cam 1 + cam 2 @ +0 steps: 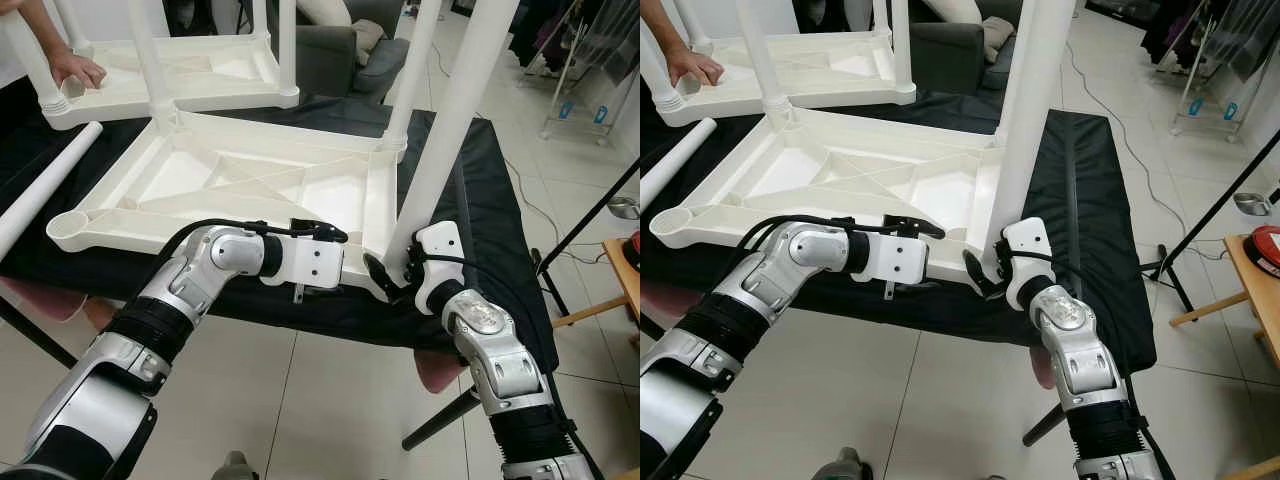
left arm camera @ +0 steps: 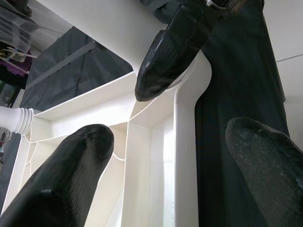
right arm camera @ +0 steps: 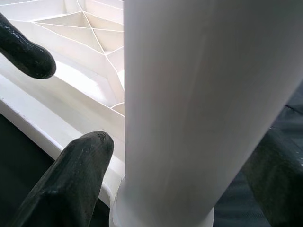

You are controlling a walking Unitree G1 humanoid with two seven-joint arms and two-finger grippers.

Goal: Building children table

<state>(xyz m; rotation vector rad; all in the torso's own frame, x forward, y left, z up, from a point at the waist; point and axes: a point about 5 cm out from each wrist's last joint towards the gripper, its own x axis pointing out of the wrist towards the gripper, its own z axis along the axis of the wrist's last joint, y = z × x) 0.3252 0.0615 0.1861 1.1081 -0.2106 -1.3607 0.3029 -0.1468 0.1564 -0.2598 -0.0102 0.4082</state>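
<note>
A: Nearest the camera are the robot's two silver arms, reaching from the bottom of the head views toward the near edge of the black-draped surface (image 1: 495,190).

B: And the right gripper (image 1: 392,283)?

A: It sits at the foot of a white table leg (image 1: 440,150) that stands upright in the near right corner socket of the upturned white tabletop (image 1: 250,185). In the right wrist view one black finger (image 3: 71,175) lies on one side of the leg and the other shows at the far side, so the jaws are spread around the leg base; whether they press on it cannot be told.

B: The left gripper (image 2: 168,156)?

A: It is just beside that same corner, pointing along the tabletop's near rim. Its jaws are open, one finger (image 2: 66,175) over the ribbed underside and the other outside the rim over the black cloth.

B: Where does the tabletop lie?

A: Underside up on the surface, with two more legs standing at its far corners and an empty socket at the near left corner. A loose white leg (image 1: 45,185) lies slanting at the left.

B: Anything behind it?

A: A second upturned white table (image 1: 190,80), with a person's hand (image 1: 78,68) resting on its corner
</note>
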